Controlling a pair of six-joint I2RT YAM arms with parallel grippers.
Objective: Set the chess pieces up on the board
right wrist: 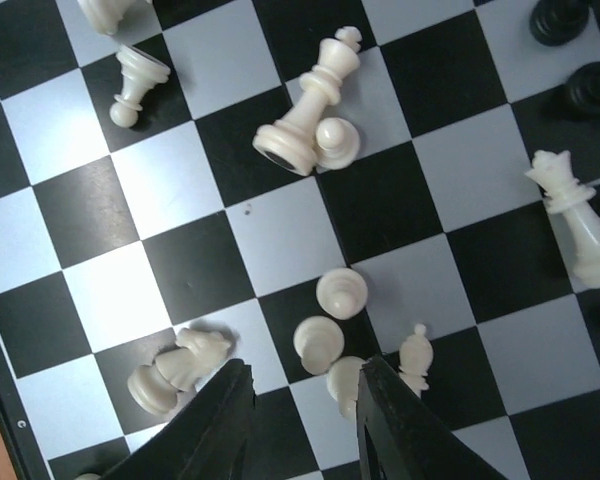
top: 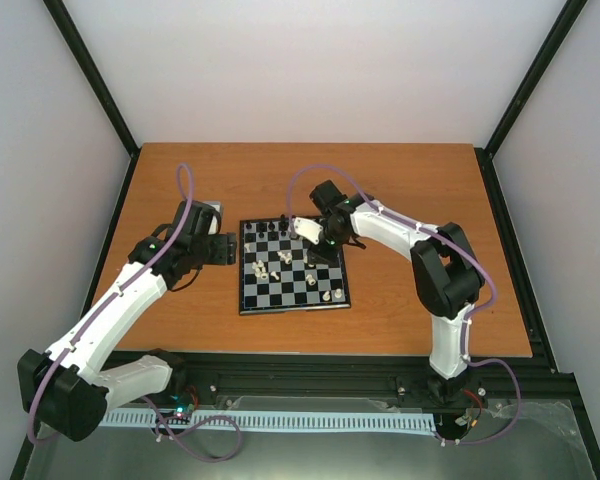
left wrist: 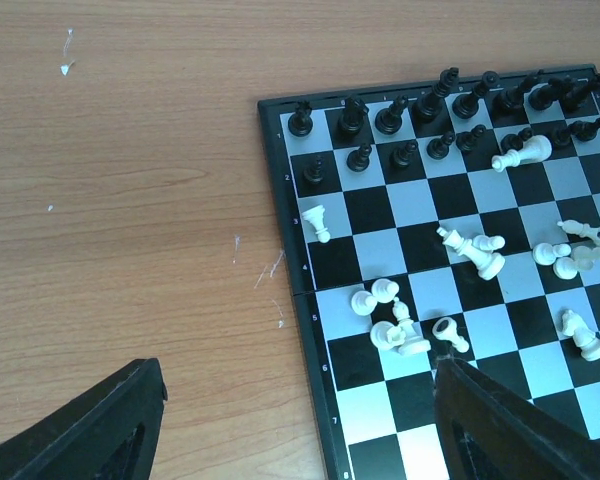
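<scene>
In the middle of the wooden worktop [top: 410, 310] lies the board [top: 295, 309], with black chess pieces [left wrist: 389, 117] standing in two rows along one edge and cream chess pieces [right wrist: 305, 110] scattered over the middle squares, several toppled. The right arm's fingers [right wrist: 395, 430] hang just above those cream ones, narrowly apart, with a pawn [right wrist: 345, 385] at the gap and no visible grip on it. The left arm's fingers [left wrist: 90, 430] hover at the board's left edge, spread wide.
</scene>
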